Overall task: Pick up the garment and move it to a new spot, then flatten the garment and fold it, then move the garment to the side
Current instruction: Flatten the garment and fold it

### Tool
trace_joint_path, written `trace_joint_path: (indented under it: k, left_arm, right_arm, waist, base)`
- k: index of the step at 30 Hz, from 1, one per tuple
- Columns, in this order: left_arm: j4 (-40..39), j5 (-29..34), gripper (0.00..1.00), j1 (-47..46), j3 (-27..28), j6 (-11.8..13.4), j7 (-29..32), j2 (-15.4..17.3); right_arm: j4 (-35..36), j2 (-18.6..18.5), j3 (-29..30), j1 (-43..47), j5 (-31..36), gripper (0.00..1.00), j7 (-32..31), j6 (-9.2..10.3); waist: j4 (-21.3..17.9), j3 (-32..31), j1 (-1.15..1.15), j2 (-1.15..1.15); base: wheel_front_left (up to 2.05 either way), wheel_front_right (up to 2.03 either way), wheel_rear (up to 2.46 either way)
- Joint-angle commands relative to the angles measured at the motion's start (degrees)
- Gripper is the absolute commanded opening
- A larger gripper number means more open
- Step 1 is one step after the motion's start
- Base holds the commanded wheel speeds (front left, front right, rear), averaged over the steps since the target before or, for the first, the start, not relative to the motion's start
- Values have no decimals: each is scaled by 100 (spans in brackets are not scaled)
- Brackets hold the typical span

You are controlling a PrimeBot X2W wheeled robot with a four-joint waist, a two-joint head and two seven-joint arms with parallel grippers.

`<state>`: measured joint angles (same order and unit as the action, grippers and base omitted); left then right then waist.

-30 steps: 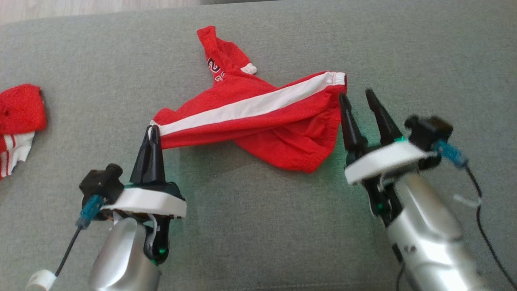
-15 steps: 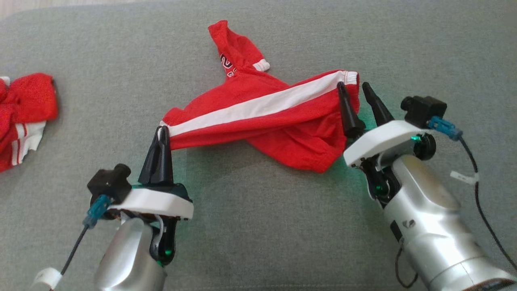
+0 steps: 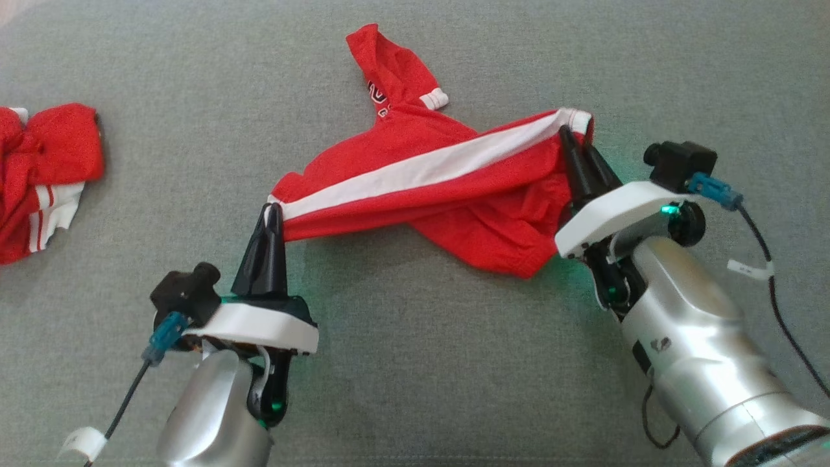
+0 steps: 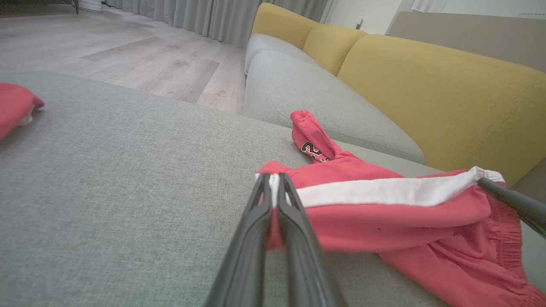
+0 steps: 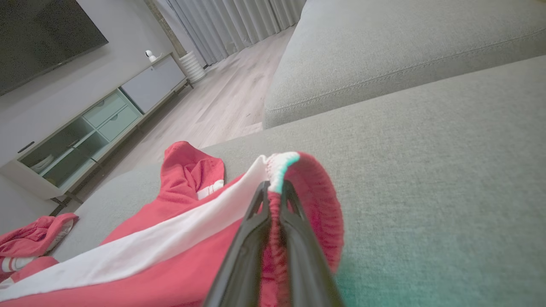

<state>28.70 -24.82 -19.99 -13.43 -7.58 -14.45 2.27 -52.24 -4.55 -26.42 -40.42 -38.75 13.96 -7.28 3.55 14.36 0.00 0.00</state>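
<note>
Two grippers pinch one red cloth garment (image 3: 454,188) with a white side stripe, over a grey fabric cushion (image 3: 415,363).
The jaws of the left gripper (image 3: 273,211) are pressed together on the garment's corner where the stripe ends. The jaws of the right gripper (image 3: 579,139) are closed on the gathered waistband at the stripe's other end. The garment spans between them, crumpled, and its lower part rests on the cushion. A second red and white cloth (image 3: 39,168) lies well apart, at the left.

There's a black-and-white printed number (image 4: 314,150) on the red shorts (image 3: 454,188), starts with a 2, rest's lost in a fold.
</note>
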Motion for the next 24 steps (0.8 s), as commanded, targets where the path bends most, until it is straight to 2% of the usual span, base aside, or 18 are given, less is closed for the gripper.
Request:
trace_joint_path:
  k: [1,6,13,19,24]
  left_arm:
    - [-176,-35,0,-223,119,9,-54,61]
    - [-189,11,0,-252,182,9,-54,61]
    - [-548,392,0,-562,524,9,-55,150]
    - [-956,577,0,-1320,590,9,-55,773]
    - [-921,571,0,-2023,422,9,-55,1258]
  right_arm:
    - [148,22,-82,-239,-24,0,85,-21]
    - [349,-28,31,-249,0,0,101,-21]
    - [1261,-61,338,29,127,0,103,-21]
    - [2087,-268,365,-18,-18,0,103,-21]
    - [2630,-575,306,-302,-249,0,42,-21]
  waist:
    - [8,10,0,0]
    - [11,-78,0,0]
    - [-108,-723,0,0]
    - [-263,-1391,0,0]
    - [-356,-1601,0,0]
  base:
    - [0,0,0]
    - [0,0,0]
    - [0,0,0]
    - [0,0,0]
    - [0,0,0]
